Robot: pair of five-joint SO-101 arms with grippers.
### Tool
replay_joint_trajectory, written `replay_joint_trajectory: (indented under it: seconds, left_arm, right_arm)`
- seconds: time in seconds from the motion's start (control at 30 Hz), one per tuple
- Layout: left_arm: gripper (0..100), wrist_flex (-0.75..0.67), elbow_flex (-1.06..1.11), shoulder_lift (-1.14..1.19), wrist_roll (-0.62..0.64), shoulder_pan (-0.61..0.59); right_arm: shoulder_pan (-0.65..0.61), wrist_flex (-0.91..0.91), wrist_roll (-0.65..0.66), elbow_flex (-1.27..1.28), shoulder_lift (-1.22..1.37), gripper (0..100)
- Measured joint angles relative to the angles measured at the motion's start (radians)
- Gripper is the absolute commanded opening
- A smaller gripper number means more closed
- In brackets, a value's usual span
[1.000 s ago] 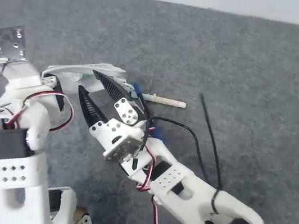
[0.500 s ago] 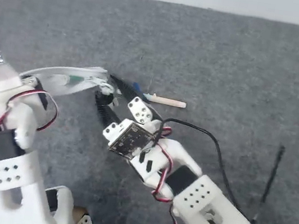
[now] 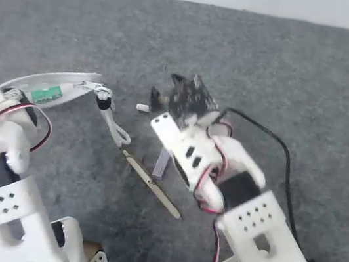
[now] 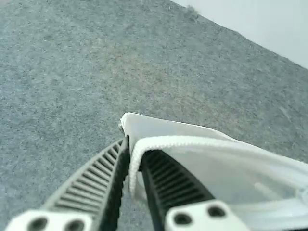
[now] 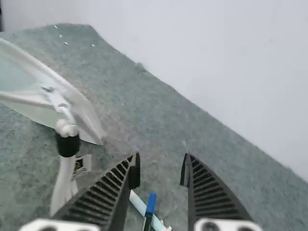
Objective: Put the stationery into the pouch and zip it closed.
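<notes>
Loading in progress, by the look of things, with the zip well down the list. Over on the left: left gripper (image 4: 134,147) clamped tight on the rim of the pouch (image 4: 216,163), pinching the white edge hard and holding that side up off the grey table (image 3: 315,80). Translucent, pale, sitting toward the left of the high view, with the zip pull (image 5: 67,143) and its white strap (image 5: 61,187) dangling from the end nearest the other arm.

Now the right gripper (image 5: 159,171): partly open, carrying nothing, poised above a blue pen (image 5: 150,204) down on the table just beyond the pouch's end. Out in the open too, a wooden stick (image 3: 153,184) and a short grey piece (image 3: 160,164), touching or nearly so, between the two arms and apart from the pouch. Something green showing through the pouch wall; label or contents, impossible to tell.

So, at a guess: early in the job, several pieces to go. Next move calls for dropping those open jaws around the pen, closing across its barrel, then carrying it to the pouch mouth with the rim kept lifted on the left. Worth watching that dangling strap, right in the likely path.
</notes>
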Motion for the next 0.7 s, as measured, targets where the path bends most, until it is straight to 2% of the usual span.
replay_joint_trajectory:
  seconds: [0.47, 0.7]
  left_arm:
    - [1, 0.000, 0.000, 0.000, 0.000, 0.000]
    - [1, 0.000, 0.000, 0.000, 0.000, 0.000]
  right_arm:
    - [0.020, 0.330, -0.003, -0.430, 0.583, 12.7]
    - [0.020, 0.439, -0.003, -0.526, 0.776, 12.7]
